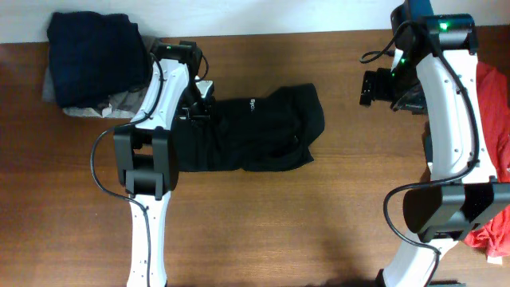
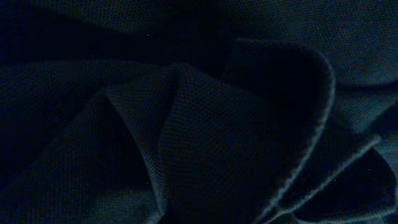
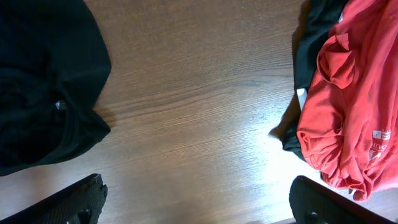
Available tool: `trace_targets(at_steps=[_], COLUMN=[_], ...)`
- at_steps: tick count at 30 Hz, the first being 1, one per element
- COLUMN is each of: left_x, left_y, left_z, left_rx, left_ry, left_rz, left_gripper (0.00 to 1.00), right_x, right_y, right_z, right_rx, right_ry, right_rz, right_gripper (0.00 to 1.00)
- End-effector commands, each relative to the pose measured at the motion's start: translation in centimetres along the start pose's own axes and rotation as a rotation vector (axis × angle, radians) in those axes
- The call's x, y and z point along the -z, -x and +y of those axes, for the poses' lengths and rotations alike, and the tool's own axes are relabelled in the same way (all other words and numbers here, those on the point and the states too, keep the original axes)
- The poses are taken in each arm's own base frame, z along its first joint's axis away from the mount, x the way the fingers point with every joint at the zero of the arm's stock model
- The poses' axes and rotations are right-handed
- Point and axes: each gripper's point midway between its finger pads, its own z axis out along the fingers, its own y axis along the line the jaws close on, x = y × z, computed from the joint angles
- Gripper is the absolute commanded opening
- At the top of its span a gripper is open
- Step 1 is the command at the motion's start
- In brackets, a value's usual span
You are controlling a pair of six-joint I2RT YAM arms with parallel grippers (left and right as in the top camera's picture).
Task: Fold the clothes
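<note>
The clothes include a large black garment (image 1: 255,131) with small white lettering, lying crumpled at the table's middle. My left gripper (image 1: 196,105) is down at its left edge. The left wrist view holds nothing but bunched dark fabric (image 2: 205,130) pressed close, the fingers hidden in it, and the gripper is shut on that cloth. My right gripper (image 3: 205,205) hangs open over bare wood at the back right, its fingers (image 3: 81,199) wide apart. It stands between the black garment's edge (image 3: 43,87) and a red garment (image 3: 348,106).
A folded navy garment (image 1: 96,44) lies on grey cloth (image 1: 88,105) at the back left corner. Red clothes (image 1: 496,104) are heaped along the right edge, with a dark piece (image 3: 305,56) under them. Brown tabletop (image 1: 279,223) fills the front.
</note>
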Motion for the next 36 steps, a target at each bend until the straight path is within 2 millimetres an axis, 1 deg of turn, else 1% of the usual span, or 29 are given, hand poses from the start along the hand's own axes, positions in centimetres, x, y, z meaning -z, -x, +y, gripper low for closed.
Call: trace_targets(at_steps=[1, 6, 9, 12, 13, 15, 18, 22, 24, 26, 27, 29, 31, 32, 36], left_x=[0.0, 0.0, 0.0, -0.2, -0.2, 0.0, 0.8, 3.1, 4.3, 5.2, 5.7, 6.2, 6.3, 6.1, 4.8], left_y=[0.4, 0.8, 0.7, 0.4, 0.4, 0.4, 0.8, 0.9, 0.8, 1.0, 1.1, 1.4, 1.5, 1.6, 2.3], left_z=[-0.7, -3.8, -5.4, -6.4, -6.7, -7.2, -7.7, -8.0, -7.5, -5.7, -4.1, -2.2, -1.1, -0.4, 0.1], left_rx=[-0.004, -0.039, -0.091, -0.111, -0.117, -0.129, -0.143, -0.192, -0.186, -0.098, -0.033, 0.015, 0.035, 0.049, 0.038], left_ry=[-0.029, -0.138, -0.180, -0.186, -0.185, -0.184, -0.183, -0.178, -0.144, -0.054, 0.012, 0.076, 0.078, 0.078, 0.075], left_rz=[-0.013, -0.028, -0.028, -0.021, -0.020, -0.024, -0.045, -0.077, -0.087, -0.100, -0.112, -0.128, -0.132, -0.126, -0.126], left_gripper=[0.04, 0.03, 0.03, 0.03, 0.01, 0.01, 0.01, 0.01, 0.01, 0.01, 0.01, 0.01, 0.02, 0.02, 0.02], right_x=[0.5, 0.5, 0.5, 0.5, 0.5, 0.5, 0.5, 0.5, 0.5, 0.5, 0.5, 0.4, 0.3, 0.1, -0.5], right_y=[-0.3, -0.1, 0.0, 0.1, 0.1, 0.1, 0.1, 0.1, 0.1, 0.0, 0.0, 0.0, 0.0, 0.0, 0.3], right_z=[0.0, 0.1, 0.1, 0.1, 0.1, 0.1, 0.1, 0.1, 0.1, 0.1, 0.1, 0.1, 0.1, 0.2, 0.4], right_rx=[-0.002, -0.003, -0.004, -0.004, -0.004, -0.004, -0.004, -0.004, -0.004, -0.004, -0.004, -0.004, -0.003, -0.003, -0.004], right_ry=[0.005, 0.007, 0.008, 0.009, 0.009, 0.009, 0.009, 0.009, 0.009, 0.009, 0.008, 0.008, 0.007, 0.007, 0.012], right_rz=[-0.010, -0.017, -0.021, -0.024, -0.024, -0.024, -0.024, -0.024, -0.024, -0.023, -0.022, -0.021, -0.018, -0.017, -0.019], right_gripper=[0.99, 0.99, 0.99, 0.99, 0.99, 0.99, 0.99, 0.99, 0.99, 0.99, 0.99, 0.99, 0.99, 0.99, 0.99])
